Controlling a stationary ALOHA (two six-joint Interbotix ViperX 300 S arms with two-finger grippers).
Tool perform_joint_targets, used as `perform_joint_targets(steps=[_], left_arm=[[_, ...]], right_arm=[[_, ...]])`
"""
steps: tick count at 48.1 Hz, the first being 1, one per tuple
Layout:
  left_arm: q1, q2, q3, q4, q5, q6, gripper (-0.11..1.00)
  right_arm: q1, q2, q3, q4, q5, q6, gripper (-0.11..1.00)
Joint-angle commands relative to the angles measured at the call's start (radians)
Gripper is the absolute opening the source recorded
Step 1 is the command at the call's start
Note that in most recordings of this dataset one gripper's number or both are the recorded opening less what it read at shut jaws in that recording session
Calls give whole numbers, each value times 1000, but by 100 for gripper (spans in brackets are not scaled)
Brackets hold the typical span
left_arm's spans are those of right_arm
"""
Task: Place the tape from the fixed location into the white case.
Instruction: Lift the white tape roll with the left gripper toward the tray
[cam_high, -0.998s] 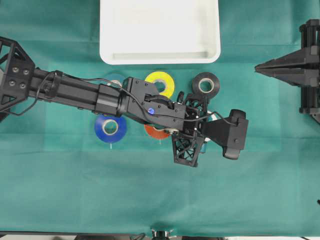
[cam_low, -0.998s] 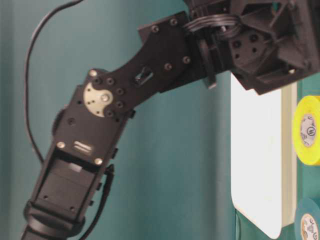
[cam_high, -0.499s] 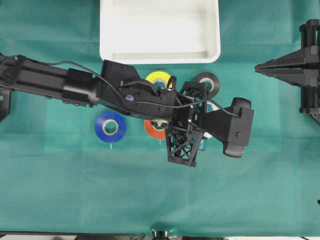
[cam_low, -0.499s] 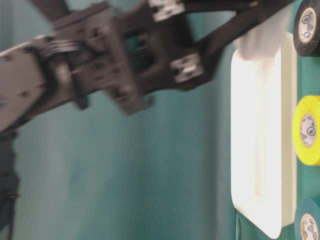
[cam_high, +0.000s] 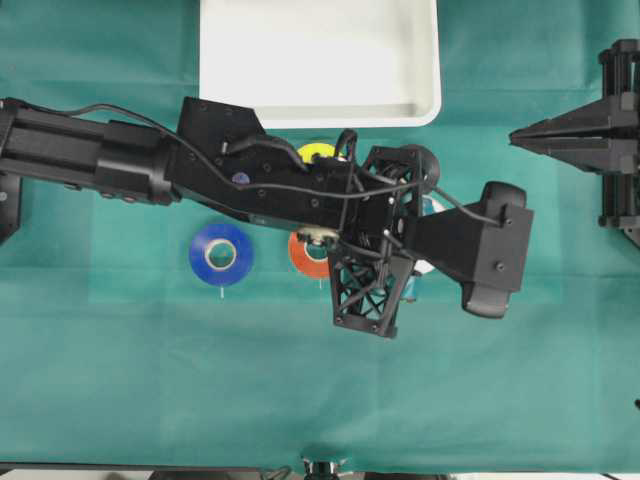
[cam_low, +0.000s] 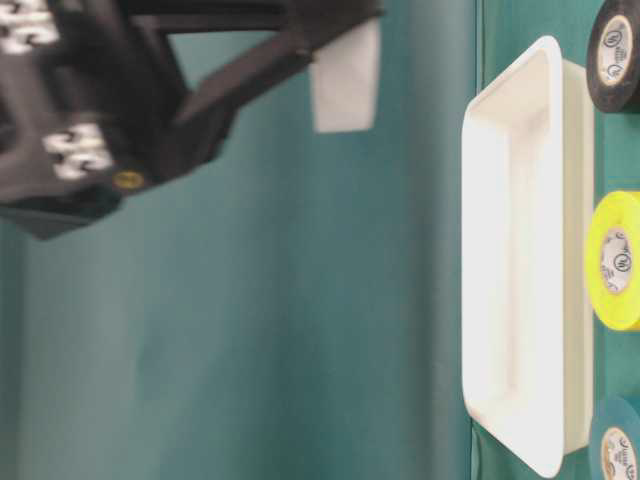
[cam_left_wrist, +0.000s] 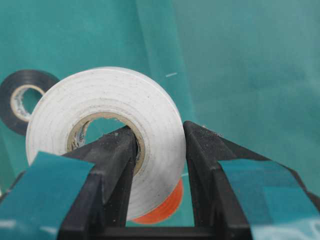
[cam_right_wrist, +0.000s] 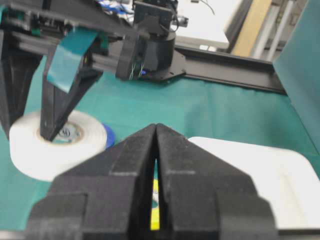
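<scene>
The left gripper (cam_left_wrist: 159, 165) was closed on the tape (cam_left_wrist: 105, 130), one finger (cam_left_wrist: 112, 165) through the cardboard core and the other pressing the outside of the white roll, so the wall of the roll was pinched between them. In the table-level view the roll hung clear of the table, and the right wrist view showed it with its flat face roughly level. The white case (cam_high: 320, 110) lay at the far edge of the green cloth, just beyond the yellow roll (cam_high: 318, 152) and the black roll (cam_left_wrist: 22, 97), and looked empty where it showed, so the carrying step appeared to be the one in hand. To do it well, the arm would likely need to keep the roll high enough to pass over the other rolls and over the case's raised rim, then bring it above the middle of the tray rather than near a wall. A one-sided pinch on a roll can let it swing or slip, so a steady, unhurried carry and a low release seemed wise; dropped from height, the roll might bounce or roll out. The orange roll (cam_left_wrist: 160, 207) and blue roll (cam_high: 221, 254) lay on the cloth under and beside the arm. The right gripper (cam_right_wrist: 156, 131) sat parked at the side, its jaws closed on nothing.
</scene>
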Motion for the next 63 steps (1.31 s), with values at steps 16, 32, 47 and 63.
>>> perform_joint_targets(steps=[16,32,47,63], left_arm=[[-5,-112,-104,6,74,-3,26],[-5,-117,-92,6,69,-3,26],[0,-117,-92,6,63,-5,26],[5,-115,-91,6,54,-3,26]], right_arm=[[-3,5,-25,0,-5,0,0],[-2,5,-25,0,-5,0,0],[-2,5,-23,0,-5,0,0],[-2,5,-25,0,-3,0,0]])
